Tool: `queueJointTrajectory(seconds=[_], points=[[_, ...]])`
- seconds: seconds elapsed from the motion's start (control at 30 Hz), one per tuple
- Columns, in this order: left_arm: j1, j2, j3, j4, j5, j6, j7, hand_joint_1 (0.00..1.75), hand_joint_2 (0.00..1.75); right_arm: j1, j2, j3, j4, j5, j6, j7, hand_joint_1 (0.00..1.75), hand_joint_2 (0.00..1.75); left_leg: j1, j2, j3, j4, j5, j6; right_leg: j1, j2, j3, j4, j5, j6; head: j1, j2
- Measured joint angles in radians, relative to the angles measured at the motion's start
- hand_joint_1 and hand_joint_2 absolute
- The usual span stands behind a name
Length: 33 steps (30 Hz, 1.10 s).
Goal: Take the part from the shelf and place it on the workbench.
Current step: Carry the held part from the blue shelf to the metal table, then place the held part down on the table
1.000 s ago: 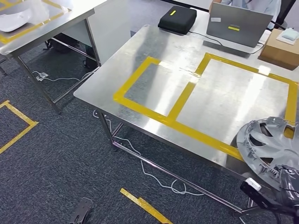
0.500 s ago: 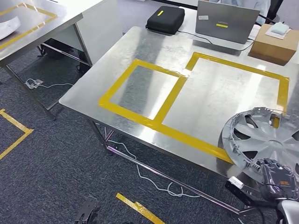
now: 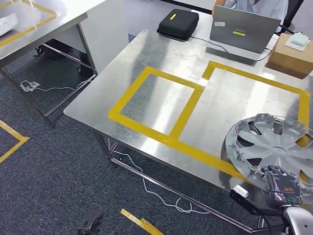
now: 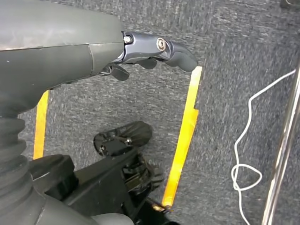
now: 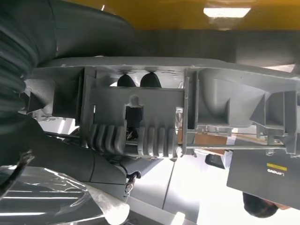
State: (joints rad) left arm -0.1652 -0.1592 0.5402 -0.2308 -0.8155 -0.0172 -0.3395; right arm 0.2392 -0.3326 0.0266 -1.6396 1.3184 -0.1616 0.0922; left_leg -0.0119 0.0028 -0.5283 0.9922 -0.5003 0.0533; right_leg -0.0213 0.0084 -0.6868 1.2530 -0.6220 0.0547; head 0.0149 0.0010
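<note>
Dark grey carpet [image 3: 48,171] with yellow tape strips lies under a steel table [image 3: 110,83] marked with two yellow tape rectangles [image 3: 177,122]. At the bottom, left of centre, the left hand [image 4: 155,49] hangs over the carpet holding nothing, its fingers [image 4: 180,55] loosely extended. On the table's far edge sit a black case [image 3: 178,23], then a grey laptop [image 3: 243,30], then a cardboard box [image 3: 291,51]. At the near right corner, the part, a silver wheel cover [image 3: 271,144], is tilted over the table edge and the right-hand rectangle. The right hand [image 3: 282,188] grips its near rim; from the wrist, dark fingers [image 5: 136,80] curl over the cover's ribbed underside.
</note>
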Motion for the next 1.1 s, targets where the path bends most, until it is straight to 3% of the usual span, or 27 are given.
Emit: queueJointTrajectory(seconds=[0.07,0.13,0.27,0.33,0.4,0.47,0.5,0.6,0.67,0.7,0.8,0.93,1.1], points=[[0.001,-0.001,0.0,0.0,-0.001,0.0,0.0,0.0,1.75,0.0,-0.002,0.005,0.004,0.0,-0.002,0.0,1.75,1.75,0.0,0.0,0.024,0.0,-0.019,-0.005,0.0,-0.005,0.03,-0.121,0.094,-0.001,0.0,0.0],[0.0,-0.001,0.0,0.0,-0.001,0.0,0.001,0.0,1.75,-0.001,-0.005,0.01,0.009,0.0,-0.002,0.0,1.75,1.75,-0.002,0.001,0.036,0.001,-0.036,-0.016,0.003,-0.011,0.062,-0.216,0.144,-0.011,0.0,0.0],[-0.002,-0.001,0.0,0.0,-0.001,0.0,0.001,0.0,1.75,-0.005,-0.006,0.019,0.012,0.0,-0.009,-0.001,1.75,1.75,-0.001,0.002,0.043,0.027,-0.045,-0.037,0.006,-0.006,0.088,-0.236,0.145,-0.045,-0.001,0.0],[-0.005,-0.001,0.0,0.0,-0.002,0.0,0.001,0.0,1.75,-0.01,-0.007,0.022,0.013,0.0,-0.012,0.0,1.75,1.75,0.001,0.0,-0.002,0.116,-0.054,-0.047,0.002,-0.005,0.109,-0.239,0.136,-0.056,-0.004,0.0],[-0.006,-0.001,-0.001,0.0,-0.002,0.0,0.003,0.0,1.75,-0.013,-0.007,0.026,0.014,0.002,-0.018,-0.001,1.75,1.75,0.007,0.0,-0.084,0.244,-0.103,-0.058,0.002,-0.004,0.124,-0.24,0.124,-0.063,-0.005,0.0],[-0.003,-0.001,-0.001,0.0,-0.002,0.0,0.008,0.0,1.75,-0.015,-0.007,0.032,0.017,0.003,-0.027,-0.001,1.75,1.75,0.011,0.0,-0.145,0.306,-0.14,-0.063,0.001,-0.001,0.138,-0.24,0.112,-0.063,-0.004,0.0],[-0.003,-0.001,-0.001,0.0,-0.003,0.001,0.012,0.0,1.75,-0.017,-0.007,0.036,0.019,0.004,-0.032,-0.001,1.75,1.75,0.012,0.0,-0.153,0.291,-0.124,-0.063,0.001,0.001,0.147,-0.24,0.105,-0.061,-0.005,0.0],[-0.004,0.0,-0.001,0.0,-0.004,0.004,0.019,0.0,1.75,-0.023,-0.007,0.046,0.027,0.0,-0.045,0.002,1.75,1.75,0.011,0.0,-0.113,0.118,0.01,-0.054,0.002,0.005,0.17,-0.241,0.084,-0.053,-0.004,0.0],[-0.004,0.0,-0.001,0.0,-0.005,0.008,0.022,0.0,1.75,-0.026,-0.007,0.048,0.032,-0.007,-0.053,0.004,1.75,1.75,0.007,-0.001,-0.097,0.051,0.045,-0.045,0.003,0.007,0.173,-0.242,0.075,-0.041,-0.004,0.0],[-0.004,0.0,-0.002,0.0,-0.005,0.009,0.023,0.0,1.75,-0.027,-0.007,0.049,0.035,-0.01,-0.057,0.005,1.75,1.75,0.006,-0.002,-0.097,0.048,0.042,-0.044,0.004,0.007,0.177,-0.24,0.071,-0.037,-0.004,0.0],[-0.003,-0.001,-0.004,0.0,-0.007,0.014,0.025,0.0,1.75,-0.029,-0.008,0.049,0.04,-0.015,-0.065,0.004,1.75,1.75,0.006,-0.003,-0.096,0.041,0.06,-0.047,0.005,0.005,0.181,-0.244,0.068,-0.041,-0.004,0.0],[-0.006,-0.002,-0.009,0.0,-0.009,0.015,0.026,0.0,1.75,-0.032,-0.008,0.05,0.044,-0.016,-0.067,0.001,1.75,1.75,0.004,-0.004,-0.095,0.042,0.052,-0.037,0.004,0.003,0.19,-0.26,0.068,-0.039,-0.004,0.0],[-0.01,-0.002,-0.017,0.0,-0.017,0.014,0.027,0.0,1.75,-0.049,-0.008,0.054,0.057,-0.02,-0.073,-0.025,1.75,1.75,0.003,-0.004,-0.094,0.042,0.05,-0.033,0.003,0.003,0.192,-0.267,0.069,-0.027,-0.004,0.0]])
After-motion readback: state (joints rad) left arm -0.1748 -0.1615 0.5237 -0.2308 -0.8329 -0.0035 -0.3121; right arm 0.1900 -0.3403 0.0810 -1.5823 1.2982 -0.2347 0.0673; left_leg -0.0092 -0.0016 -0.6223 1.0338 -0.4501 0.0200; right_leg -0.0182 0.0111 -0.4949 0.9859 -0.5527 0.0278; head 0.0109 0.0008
